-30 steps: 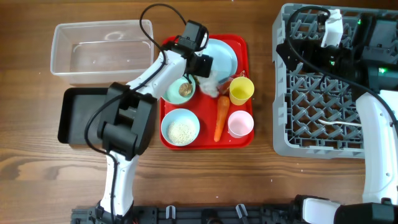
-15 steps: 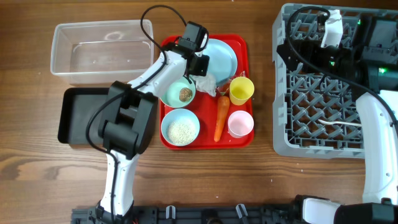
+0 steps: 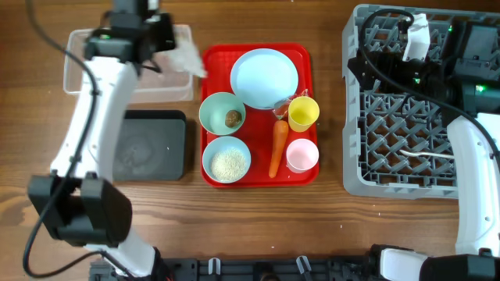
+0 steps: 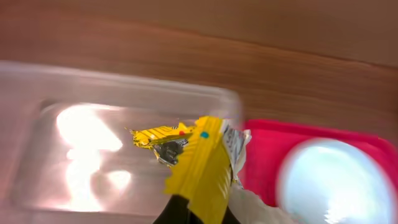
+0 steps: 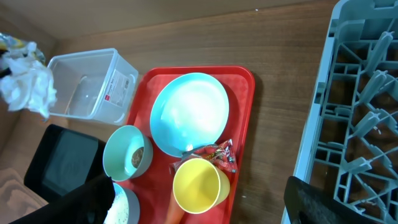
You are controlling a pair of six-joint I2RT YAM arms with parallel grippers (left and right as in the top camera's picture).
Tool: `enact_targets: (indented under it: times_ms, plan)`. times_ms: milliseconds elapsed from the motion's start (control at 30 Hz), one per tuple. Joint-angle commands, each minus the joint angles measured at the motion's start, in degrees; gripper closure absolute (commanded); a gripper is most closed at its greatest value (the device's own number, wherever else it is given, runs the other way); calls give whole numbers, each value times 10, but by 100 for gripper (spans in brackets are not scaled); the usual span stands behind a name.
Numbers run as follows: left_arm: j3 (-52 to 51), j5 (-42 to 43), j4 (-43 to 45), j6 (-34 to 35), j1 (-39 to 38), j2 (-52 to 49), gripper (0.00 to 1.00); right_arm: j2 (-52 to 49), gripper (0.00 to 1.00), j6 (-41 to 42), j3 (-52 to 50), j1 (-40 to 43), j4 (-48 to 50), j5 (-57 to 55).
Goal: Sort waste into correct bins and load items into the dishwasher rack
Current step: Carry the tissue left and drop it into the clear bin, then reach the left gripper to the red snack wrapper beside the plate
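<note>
Left gripper (image 3: pixel 166 47) has swung over the clear rectangular plastic tub's (image 3: pixel 94 74) right edge, pinching crumpled white tissue (image 3: pixel 186 59) and yellow wrapper (image 4: pixel 202 168). Right gripper (image 5: pixel 199 186) is spread wide.

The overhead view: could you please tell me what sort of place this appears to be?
Probably a lab tabletop staged as a dish-clearing station, not a real kitchen: a bare wooden table, a loaded red serving tray and a grey dishwasher rack standing loose on it.

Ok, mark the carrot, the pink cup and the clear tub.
carrot (image 3: pixel 276 148), overhead view, middle of its body.
pink cup (image 3: pixel 301 154), overhead view, inside its mouth.
clear tub (image 3: pixel 70 58), overhead view, left rim.
</note>
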State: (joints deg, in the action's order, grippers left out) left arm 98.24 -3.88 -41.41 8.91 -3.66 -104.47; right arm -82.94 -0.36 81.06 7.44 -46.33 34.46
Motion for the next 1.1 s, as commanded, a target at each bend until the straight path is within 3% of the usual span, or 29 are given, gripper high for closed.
enact_targets:
  times_ms: [0,33,67,167,200,367,500,567,700,833,1067]
  plan:
    - [-14,-11,0,10,62,-66,96,6,10,-9,10,2,-4,-2]
    - [-14,-6,3,10,71,-84,91,6,11,-9,10,2,-5,-2]
    - [-14,-5,9,10,77,-99,72,6,11,-9,10,2,-5,-2]
    - [-14,-5,38,10,88,-145,4,6,11,-9,10,2,-7,-2]
    - [-14,-5,46,10,89,-157,0,6,11,-9,10,2,-9,-2]
    - [0,45,56,9,80,-136,0,6,11,-10,10,2,-12,-2]
    - [14,183,46,4,39,-50,0,6,11,-9,10,2,-12,-2]
    - [14,224,29,-33,-2,-23,0,6,11,-10,10,2,-12,-2]
    - [11,225,-45,-125,-104,-29,0,6,11,-9,10,2,-11,-2]
    - [10,225,-96,-174,-181,-67,0,6,11,-10,10,3,-11,-2]
    - [10,221,-94,-207,-257,-150,4,6,11,-11,9,2,-12,-6]
